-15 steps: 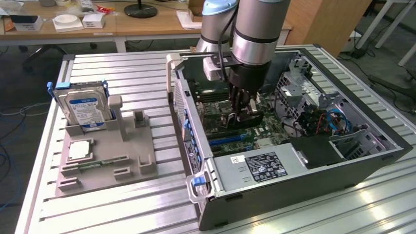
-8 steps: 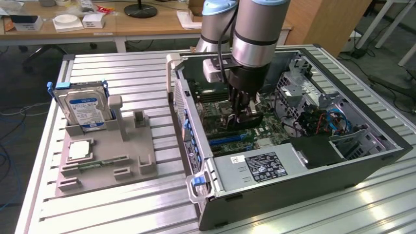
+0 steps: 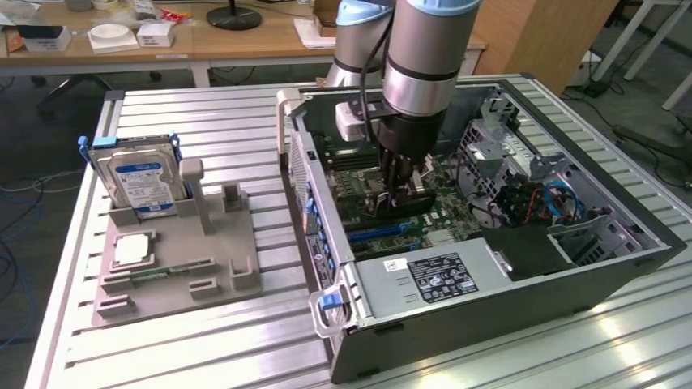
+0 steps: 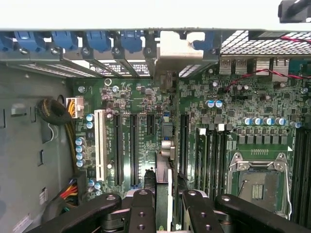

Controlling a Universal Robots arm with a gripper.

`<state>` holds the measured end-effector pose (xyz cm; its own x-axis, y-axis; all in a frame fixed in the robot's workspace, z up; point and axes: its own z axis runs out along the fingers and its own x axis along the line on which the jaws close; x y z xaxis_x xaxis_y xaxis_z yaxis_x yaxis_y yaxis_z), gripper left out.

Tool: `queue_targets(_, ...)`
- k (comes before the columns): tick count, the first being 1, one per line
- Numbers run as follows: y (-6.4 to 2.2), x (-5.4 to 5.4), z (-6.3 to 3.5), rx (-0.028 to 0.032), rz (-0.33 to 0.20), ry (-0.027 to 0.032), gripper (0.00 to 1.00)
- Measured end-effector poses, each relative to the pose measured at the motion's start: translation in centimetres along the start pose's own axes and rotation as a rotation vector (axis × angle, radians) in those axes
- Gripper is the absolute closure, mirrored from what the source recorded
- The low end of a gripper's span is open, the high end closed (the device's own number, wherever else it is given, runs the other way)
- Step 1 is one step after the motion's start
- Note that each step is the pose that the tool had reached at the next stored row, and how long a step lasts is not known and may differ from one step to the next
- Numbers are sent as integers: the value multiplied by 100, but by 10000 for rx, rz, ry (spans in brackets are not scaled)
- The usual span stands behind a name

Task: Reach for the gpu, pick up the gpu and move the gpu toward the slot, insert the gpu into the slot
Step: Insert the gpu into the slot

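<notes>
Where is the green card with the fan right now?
The gpu is inside the open computer case, held on edge between the gripper fingers just above the motherboard, among its black slots.

Bright, even overhead light. Glare streaks the ribbed aluminium table (image 3: 605, 340) toward five o'clock; the open grey computer case (image 3: 605, 275) interior is shadowed. Wrist view's twelve o'clock edge overexposed.

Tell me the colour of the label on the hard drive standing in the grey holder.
Blue and white, on the hard drive; the exterior view shows it best.
</notes>
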<state>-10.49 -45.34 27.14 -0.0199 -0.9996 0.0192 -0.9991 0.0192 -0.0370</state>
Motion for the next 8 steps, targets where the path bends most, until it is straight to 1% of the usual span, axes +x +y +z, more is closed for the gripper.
queue_targets(8,6,2,60,1,2,1,74)
